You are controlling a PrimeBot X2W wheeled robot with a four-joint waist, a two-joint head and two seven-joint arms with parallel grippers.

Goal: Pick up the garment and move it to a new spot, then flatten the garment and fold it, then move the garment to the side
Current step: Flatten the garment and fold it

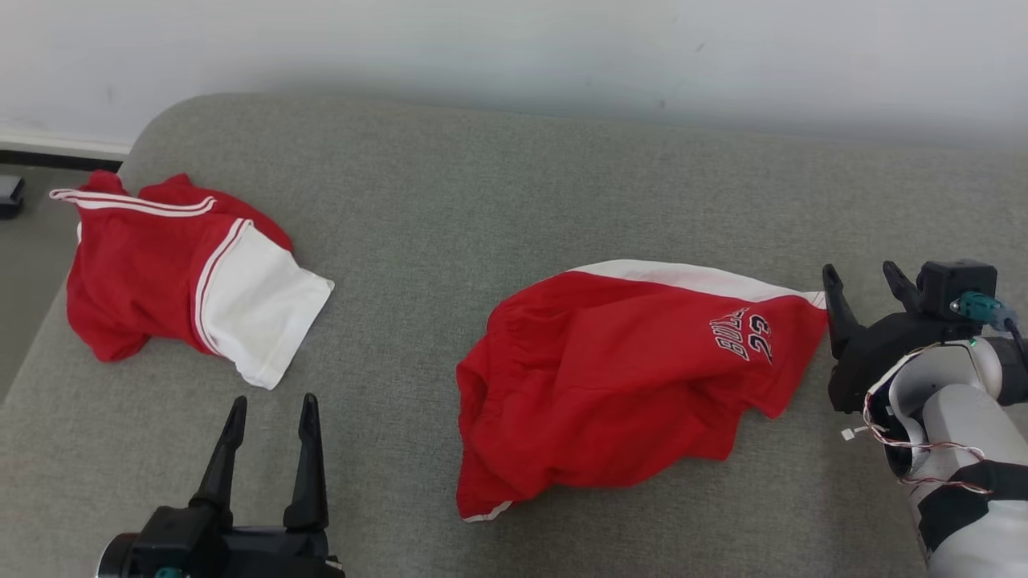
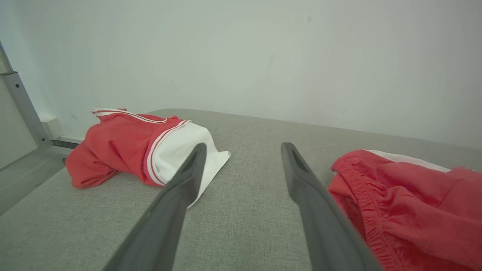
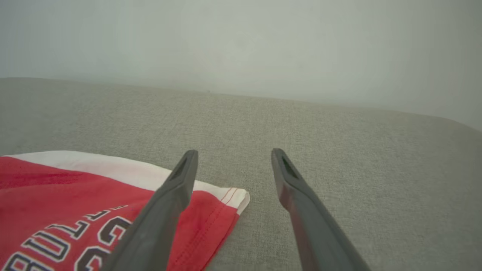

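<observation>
A crumpled red garment with a white side band and printed lettering lies in the middle of the grey cushion. In the head view my right gripper stands open just right of its hem corner, not touching it. The right wrist view has that corner under the right gripper, beside the left finger. My left gripper is open at the lower left, apart from the cloth. Through the left gripper in the left wrist view, the garment's elastic waistband shows at the right.
A second red and white garment lies bunched at the cushion's far left, also seen as a red and white garment in the left wrist view. A pale wall runs behind the cushion. Floor and a dark object sit past the left edge.
</observation>
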